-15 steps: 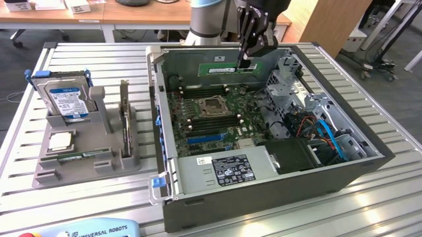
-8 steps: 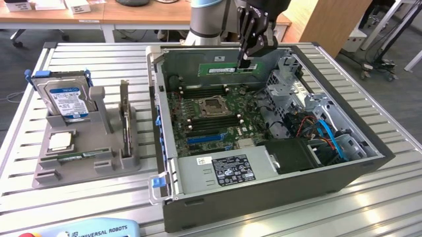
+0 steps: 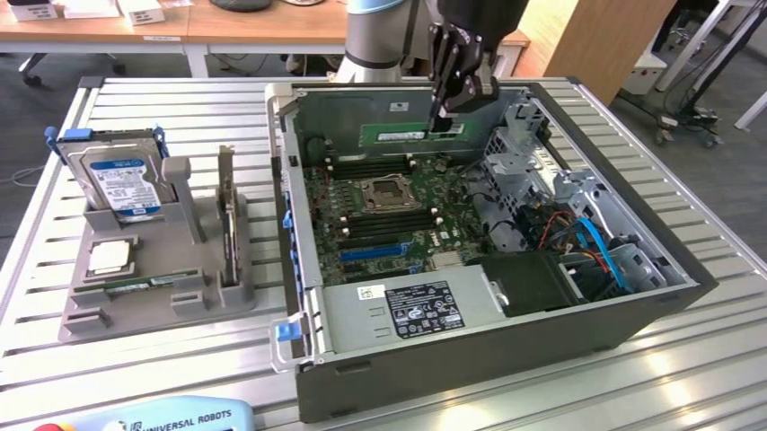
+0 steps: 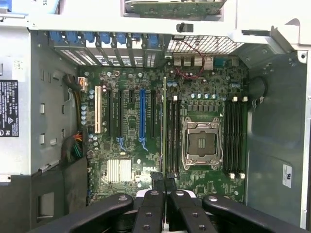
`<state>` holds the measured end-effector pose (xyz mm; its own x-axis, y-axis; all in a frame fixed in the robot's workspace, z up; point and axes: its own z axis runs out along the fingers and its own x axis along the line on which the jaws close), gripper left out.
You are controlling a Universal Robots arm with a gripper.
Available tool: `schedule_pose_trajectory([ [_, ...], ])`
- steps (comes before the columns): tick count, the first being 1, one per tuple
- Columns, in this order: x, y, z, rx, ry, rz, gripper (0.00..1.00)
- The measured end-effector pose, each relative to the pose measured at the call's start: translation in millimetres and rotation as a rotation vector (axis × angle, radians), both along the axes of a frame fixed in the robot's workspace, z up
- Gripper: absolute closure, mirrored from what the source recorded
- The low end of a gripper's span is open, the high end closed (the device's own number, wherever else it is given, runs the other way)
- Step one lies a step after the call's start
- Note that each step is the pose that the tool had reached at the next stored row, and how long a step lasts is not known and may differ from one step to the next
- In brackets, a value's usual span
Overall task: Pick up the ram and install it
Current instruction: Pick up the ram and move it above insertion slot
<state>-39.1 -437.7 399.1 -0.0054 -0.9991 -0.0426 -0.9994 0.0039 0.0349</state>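
Observation:
My gripper (image 3: 445, 118) hangs over the back half of the open computer case (image 3: 480, 359), shut on the ram (image 3: 405, 135). The ram is a thin green stick that juts out sideways from the fingers, above the motherboard (image 3: 383, 211). The wrist view looks straight down on the board; there the ram (image 4: 164, 126) shows edge-on as a narrow line running out from between the two black fingertips (image 4: 158, 183). It lies just beside the black memory slots (image 4: 172, 136) next to the empty processor socket (image 4: 201, 143). More memory slots (image 4: 234, 136) sit on the socket's other side.
At the exterior view's left, a grey holder (image 3: 156, 287) on the slatted table carries a hard drive (image 3: 117, 178), a square silver chip (image 3: 108, 257) and an upright dark card (image 3: 225, 211). Drive cage and cables (image 3: 576, 233) fill the case's right. A teach pendant (image 3: 162, 417) lies at the front edge.

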Motion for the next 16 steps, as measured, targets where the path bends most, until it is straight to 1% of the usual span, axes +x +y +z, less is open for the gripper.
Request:
schedule_pose_trajectory([
  [4,0.0,0.7,-7.3,0.0002,-0.0001,0.0,0.88],
  [13,-0.1,0.9,-23.4,0.0,-0.0001,0.0,0.88],
  [16,-0.1,0.9,-23.5,-0.0002,0.0001,0.0,0.88],
])
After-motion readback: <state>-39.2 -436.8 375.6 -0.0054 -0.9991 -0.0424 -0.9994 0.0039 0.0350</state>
